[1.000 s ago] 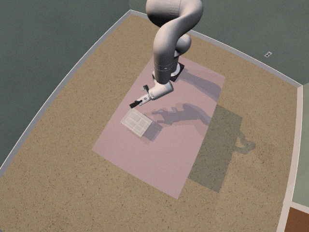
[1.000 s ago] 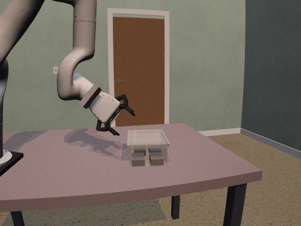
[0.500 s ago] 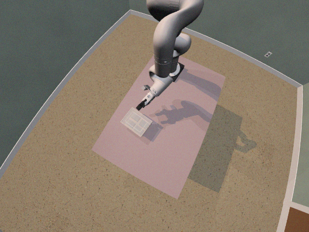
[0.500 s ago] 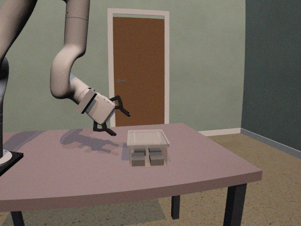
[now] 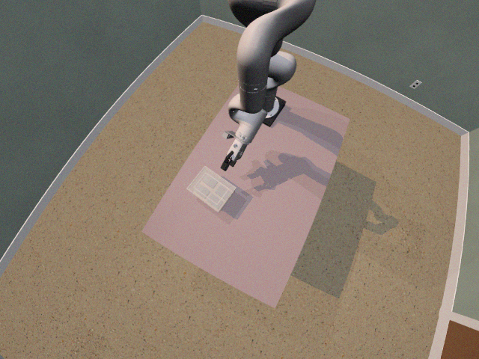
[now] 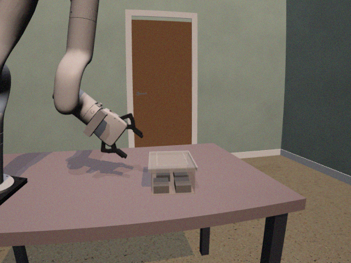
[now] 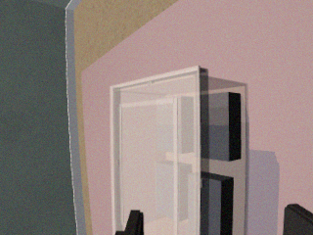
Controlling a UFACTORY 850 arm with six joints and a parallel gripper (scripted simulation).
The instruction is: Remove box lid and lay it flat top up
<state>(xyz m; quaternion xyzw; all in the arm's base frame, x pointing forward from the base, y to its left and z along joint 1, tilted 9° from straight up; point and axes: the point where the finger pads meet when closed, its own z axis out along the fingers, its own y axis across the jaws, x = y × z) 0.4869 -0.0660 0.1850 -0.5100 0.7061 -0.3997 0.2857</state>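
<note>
A clear box [image 6: 173, 182] [image 7: 222, 157] with dark blocks inside stands on the pink table [image 5: 232, 262] [image 6: 85, 198] [image 7: 274, 39]. A flat white lid [image 5: 211, 188] [image 6: 171, 160] [image 7: 153, 170] with a raised rim sits on top of it. My gripper [image 5: 228, 162] [image 6: 132, 146] [image 7: 214, 231] is open and empty. It hangs tilted above the table, just short of the box on the arm's side and a little higher than the lid. In the wrist view the fingers frame the near end of the box.
The arm's black base plate [image 5: 279, 111] [image 6: 11, 183] stands at the table's far end from the box. The table edge [image 7: 81, 176] runs close beside the box on one side. A brown door [image 6: 161, 81] is in the wall behind.
</note>
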